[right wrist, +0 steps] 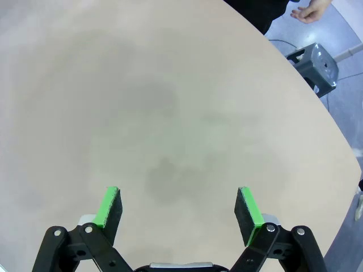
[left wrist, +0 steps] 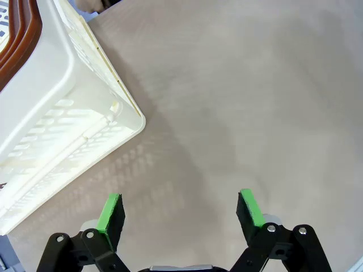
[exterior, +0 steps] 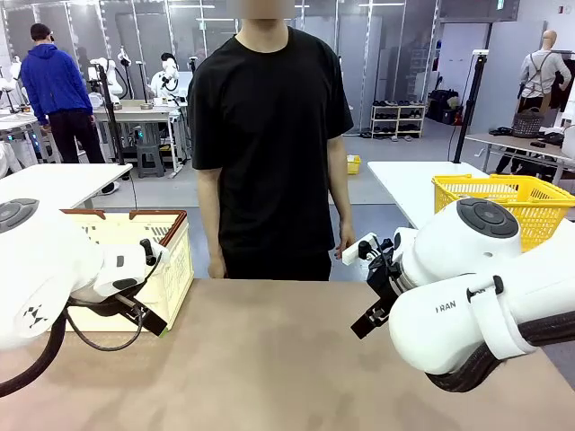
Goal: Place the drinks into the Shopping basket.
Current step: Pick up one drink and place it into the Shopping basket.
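The drinks are out of view. The Shopping basket [exterior: 166, 269], cream-white with slotted sides and a brown-red rim, stands at the table's left side, partly behind my left arm. In the left wrist view the basket [left wrist: 62, 113] lies at the upper left. My left gripper [left wrist: 181, 207] hangs open over bare tabletop just beside the basket's corner, with nothing between its green pads. My right gripper [right wrist: 180, 204] is also open, above bare tabletop and holding nothing.
A person in a black shirt [exterior: 269, 135] stands at the far edge with both hands down. A yellow mesh basket [exterior: 503, 197] sits on another table at the back right. The table's rounded edge [right wrist: 317, 107] runs close to a grey stool [right wrist: 315, 65].
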Controlling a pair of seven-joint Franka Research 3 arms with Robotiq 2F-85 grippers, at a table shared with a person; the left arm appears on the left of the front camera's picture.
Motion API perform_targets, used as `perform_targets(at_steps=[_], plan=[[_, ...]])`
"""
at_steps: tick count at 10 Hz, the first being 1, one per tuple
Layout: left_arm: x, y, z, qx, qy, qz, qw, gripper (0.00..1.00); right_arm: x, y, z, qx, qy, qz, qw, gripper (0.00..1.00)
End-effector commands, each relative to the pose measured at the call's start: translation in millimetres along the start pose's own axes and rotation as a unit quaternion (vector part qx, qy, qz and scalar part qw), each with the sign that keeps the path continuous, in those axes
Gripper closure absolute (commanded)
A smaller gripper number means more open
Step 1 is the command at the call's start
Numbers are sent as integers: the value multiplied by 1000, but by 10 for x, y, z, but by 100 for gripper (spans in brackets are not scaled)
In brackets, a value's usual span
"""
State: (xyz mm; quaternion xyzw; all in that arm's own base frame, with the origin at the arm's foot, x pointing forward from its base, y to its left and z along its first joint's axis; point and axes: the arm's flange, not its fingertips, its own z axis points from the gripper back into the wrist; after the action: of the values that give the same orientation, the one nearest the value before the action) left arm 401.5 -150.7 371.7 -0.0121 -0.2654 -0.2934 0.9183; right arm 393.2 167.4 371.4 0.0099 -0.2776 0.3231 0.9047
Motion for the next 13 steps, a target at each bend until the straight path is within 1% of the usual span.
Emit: perform_targets(at_steps=[1, 11, 12, 13], plan=[[-1, 3, 0, 0, 0, 0, 1000, 0, -1, -2, 0, 0, 0, -2, 1000, 0], [0, 0, 0, 0, 0, 0, 1000, 0, 0, 0, 0, 0, 0, 0, 1000, 0], [23, -40, 32, 20, -13, 15, 1000, 0, 79, 87, 58, -36, 10, -11, 999, 0], [92, -130, 109, 12, -13, 34, 999, 0, 196, 241, 136, -26, 7, -12, 1000, 0]])
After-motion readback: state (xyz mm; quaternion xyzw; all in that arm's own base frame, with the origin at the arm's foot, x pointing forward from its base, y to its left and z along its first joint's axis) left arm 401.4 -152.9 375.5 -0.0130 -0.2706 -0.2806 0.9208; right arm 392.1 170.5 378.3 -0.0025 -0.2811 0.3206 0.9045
